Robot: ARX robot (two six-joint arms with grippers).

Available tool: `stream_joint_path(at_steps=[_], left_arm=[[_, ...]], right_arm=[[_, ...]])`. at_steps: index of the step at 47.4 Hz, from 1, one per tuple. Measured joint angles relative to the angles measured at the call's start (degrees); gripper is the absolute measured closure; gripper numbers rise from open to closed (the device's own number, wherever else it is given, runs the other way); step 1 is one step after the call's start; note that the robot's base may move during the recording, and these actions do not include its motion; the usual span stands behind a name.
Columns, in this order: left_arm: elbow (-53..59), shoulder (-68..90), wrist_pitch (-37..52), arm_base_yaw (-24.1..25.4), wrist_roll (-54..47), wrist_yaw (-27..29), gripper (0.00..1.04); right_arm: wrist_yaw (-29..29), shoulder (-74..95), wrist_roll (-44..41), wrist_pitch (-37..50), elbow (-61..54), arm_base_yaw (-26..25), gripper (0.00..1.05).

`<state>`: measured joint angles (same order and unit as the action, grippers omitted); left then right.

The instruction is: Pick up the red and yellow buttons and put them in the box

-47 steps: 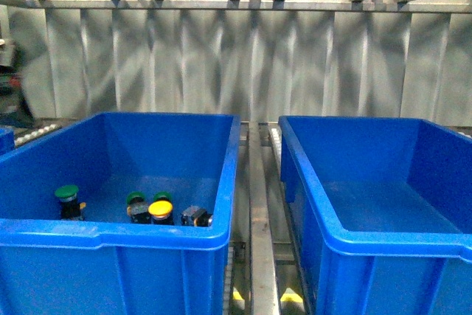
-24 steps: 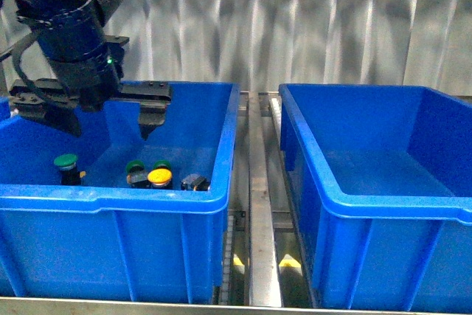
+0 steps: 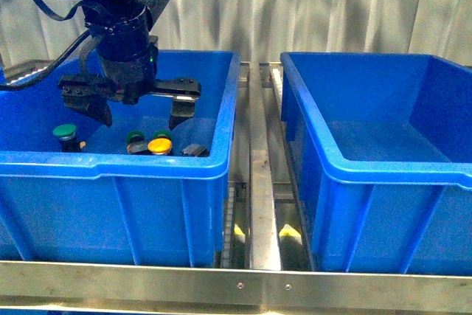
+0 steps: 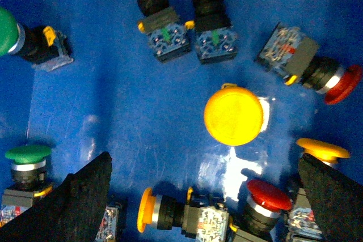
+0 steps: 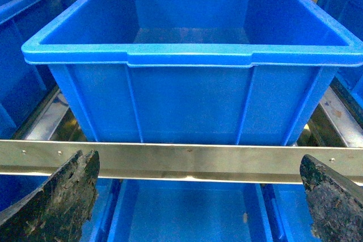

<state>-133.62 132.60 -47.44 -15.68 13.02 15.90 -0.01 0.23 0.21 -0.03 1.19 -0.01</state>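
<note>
Since half a second ago your left hand (image 3: pixel 140 120) has shifted right and dropped lower into the left crate (image 3: pixel 110 167). Its fingers are apart, with nothing held. It hangs over the upright yellow button (image 3: pixel 159 144), which sits near that crate's front wall, beside the green buttons (image 3: pixel 135 136). On the left wrist cam the yellow cap (image 4: pixel 233 115) faces up. One red button (image 4: pixel 317 72) lies on its side nearby, and another red button (image 4: pixel 267 195) is closer to the fingers. The box (image 3: pixel 383 175) is the right-hand crate, well apart from the buttons. Your right hand (image 5: pixel 195 213) is spread and empty, short of a steel rail (image 5: pixel 187 160).
</note>
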Motion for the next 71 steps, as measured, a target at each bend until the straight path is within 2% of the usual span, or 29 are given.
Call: stream_joint_path(at_steps=[23, 32, 41, 55, 63, 64, 67, 68, 71], left_arm=[[-6.86, 7.15, -1.88, 0.2, 2.36, -0.22, 0.08], [-13.29, 11.41, -4.63, 0.2, 3.02, -0.48, 0.08], [-25.27, 18.56, -10.19, 0.2, 3.96, -0.85, 0.08], [-31.34, 22.47, -11.34, 0.07, 4.17, -0.83, 0.08], [-31.78, 22.71, -10.16, -0.2, 3.98, -0.5, 0.43], [-31.78, 22.71, -10.16, -0.2, 3.98, -0.5, 0.43], [-31.78, 22.91, -10.16, -0.24, 3.98, -0.39, 0.55], [-31.78, 22.91, -10.16, -0.24, 3.98, -0.39, 0.55], [-31.8, 22.99, -10.16, -0.22, 3.93, 0.0, 0.66]], right_arm=[[0.02, 0.0, -0.02, 0.0, 0.0, 0.0, 0.03], [0.0, 0.02, 0.0, 0.0, 0.0, 0.0, 0.03], [0.0, 0.02, 0.0, 0.0, 0.0, 0.0, 0.03], [0.02, 0.02, 0.0, 0.0, 0.0, 0.0, 0.03], [0.02, 0.0, 0.0, 0.0, 0.0, 0.0, 0.03], [0.02, 0.02, -0.02, 0.0, 0.0, 0.0, 0.03], [0.0, 0.02, -0.02, 0.0, 0.0, 0.0, 0.03], [0.0, 0.02, -0.02, 0.0, 0.0, 0.0, 0.03], [0.0, 0.02, 0.0, 0.0, 0.0, 0.0, 0.03]])
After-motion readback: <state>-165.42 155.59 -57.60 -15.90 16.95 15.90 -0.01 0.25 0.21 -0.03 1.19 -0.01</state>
